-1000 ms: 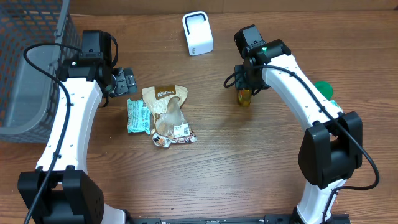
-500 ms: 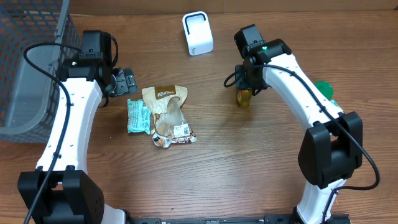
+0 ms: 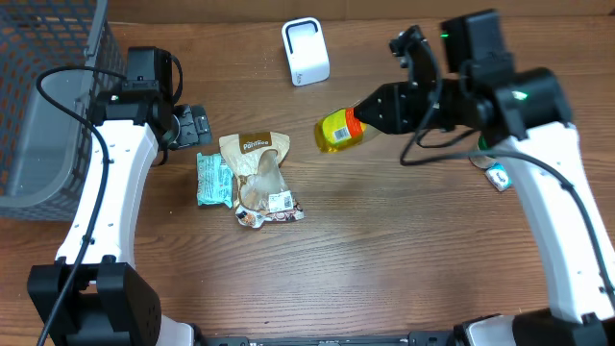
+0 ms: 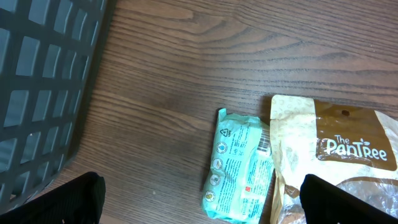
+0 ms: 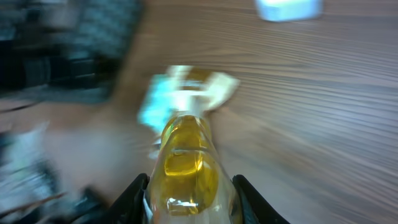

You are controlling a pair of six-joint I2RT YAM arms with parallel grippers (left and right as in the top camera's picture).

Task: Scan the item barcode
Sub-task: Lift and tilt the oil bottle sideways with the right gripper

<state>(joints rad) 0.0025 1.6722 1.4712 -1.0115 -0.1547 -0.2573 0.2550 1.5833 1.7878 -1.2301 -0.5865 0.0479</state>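
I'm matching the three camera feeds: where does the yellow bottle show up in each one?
Overhead: the yellow bottle is at upper centre, held off the table by the right gripper.
Left wrist: not in it.
Right wrist: bottom centre, between the gripper's own fingers, fairly sharp.
Shared landmark: the teal packet, just left of the brown pouch in the overhead and left wrist views; a blurred teal patch in the right wrist view is probably the same packet.

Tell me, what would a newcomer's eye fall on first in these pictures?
The yellow bottle, held sideways by the right tool, stands out mid-table, near the white scanner at the far edge. Next, a brown pouch and a teal packet lie side by side left of it.
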